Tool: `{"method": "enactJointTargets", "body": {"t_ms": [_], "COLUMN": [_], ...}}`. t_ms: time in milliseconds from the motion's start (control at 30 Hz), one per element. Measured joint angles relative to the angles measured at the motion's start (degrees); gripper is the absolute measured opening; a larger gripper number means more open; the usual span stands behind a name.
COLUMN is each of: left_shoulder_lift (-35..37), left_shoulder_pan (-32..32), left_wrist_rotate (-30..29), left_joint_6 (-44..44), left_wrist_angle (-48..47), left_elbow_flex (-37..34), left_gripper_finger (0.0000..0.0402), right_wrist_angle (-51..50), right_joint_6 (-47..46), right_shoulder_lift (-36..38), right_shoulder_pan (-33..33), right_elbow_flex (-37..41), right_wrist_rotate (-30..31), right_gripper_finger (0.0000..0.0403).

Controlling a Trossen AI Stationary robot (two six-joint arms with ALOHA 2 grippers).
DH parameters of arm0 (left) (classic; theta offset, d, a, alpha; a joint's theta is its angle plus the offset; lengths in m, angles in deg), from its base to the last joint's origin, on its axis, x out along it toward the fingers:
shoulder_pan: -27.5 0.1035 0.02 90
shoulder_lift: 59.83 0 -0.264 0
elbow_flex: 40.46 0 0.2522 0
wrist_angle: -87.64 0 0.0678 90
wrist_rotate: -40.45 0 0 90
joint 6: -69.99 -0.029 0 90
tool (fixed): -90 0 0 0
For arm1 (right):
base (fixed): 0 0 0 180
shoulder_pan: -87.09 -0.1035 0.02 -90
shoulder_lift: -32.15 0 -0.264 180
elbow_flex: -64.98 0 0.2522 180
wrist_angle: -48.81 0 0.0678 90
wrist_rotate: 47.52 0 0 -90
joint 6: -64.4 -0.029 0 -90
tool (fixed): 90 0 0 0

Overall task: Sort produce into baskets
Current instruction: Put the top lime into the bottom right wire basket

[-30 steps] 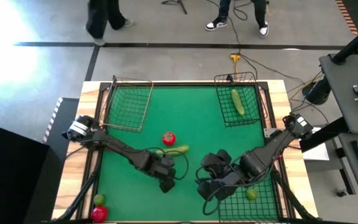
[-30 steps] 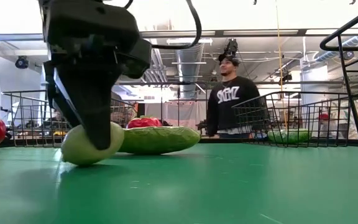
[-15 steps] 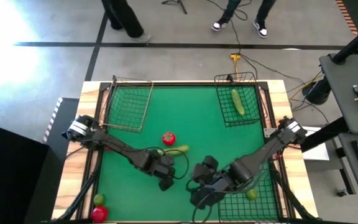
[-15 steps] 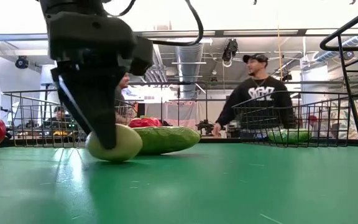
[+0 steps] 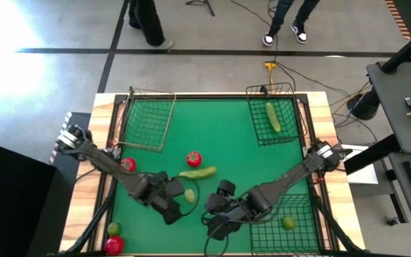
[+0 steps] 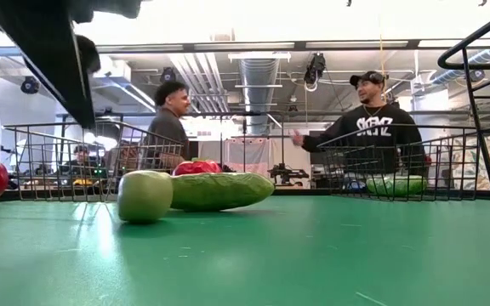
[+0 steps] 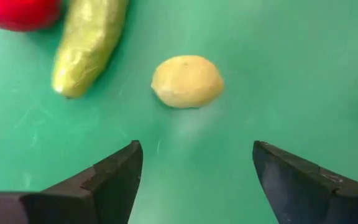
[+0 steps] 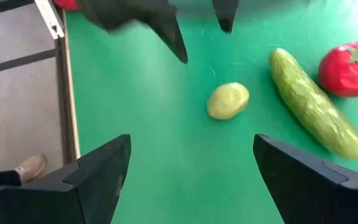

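Observation:
A yellow-green lime (image 5: 189, 195) lies on the green mat (image 5: 220, 135), just near of a green cucumber (image 5: 198, 172) and a red tomato (image 5: 193, 158). My left gripper (image 5: 171, 212) is open and empty, above and to the near left of the lime; its wrist view shows the lime (image 7: 187, 81) beyond the spread fingers. My right gripper (image 5: 212, 225) is open and empty, to the near right of the lime (image 8: 227, 100). Three wire baskets stand at the far left (image 5: 148, 118), at the far right (image 5: 277, 118) and at the near right (image 5: 291, 214).
The far right basket holds a cucumber (image 5: 272, 116) and the near right basket holds a lime (image 5: 289, 223). A second tomato (image 5: 128, 164) lies by the mat's left edge. A lime (image 5: 113, 228) and a tomato (image 5: 114, 245) lie at the near left corner. People stand beyond the table.
My left gripper has let go of the lime and has gone up and toward the table's left. The lime has shifted slightly toward the table's right and now lies free on the mat. My right gripper has gone toward the table's left, nearer the lime.

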Motion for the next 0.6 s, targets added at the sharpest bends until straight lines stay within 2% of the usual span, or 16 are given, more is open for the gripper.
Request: {"method": "enactJointTargets", "body": {"t_ms": [200,333,600], "left_shoulder_lift": [7.61,11.67,14.49], "left_shoulder_pan": [-2.05,-2.12,-2.91], "left_wrist_rotate": [-4.48,-4.67,-4.74], "left_joint_6": [6.27,9.10,14.76], "left_wrist_angle": [-5.21,-5.74,-4.19], "left_elbow_flex": [-3.60,-6.88,-10.77], "left_gripper_finger": [0.0286,0.0286,0.0286], "right_wrist_angle": [8.00,11.19,12.49], "right_joint_6": [1.84,5.79,11.56], "right_shoulder_lift": [-5.82,-9.20,-13.09], "right_shoulder_pan": [2.59,4.32,7.64], "right_elbow_flex": [0.02,0.04,0.09], "right_wrist_rotate": [-0.08,-0.06,-0.36], "right_gripper_finger": [0.0331,0.0331,0.0331]}}
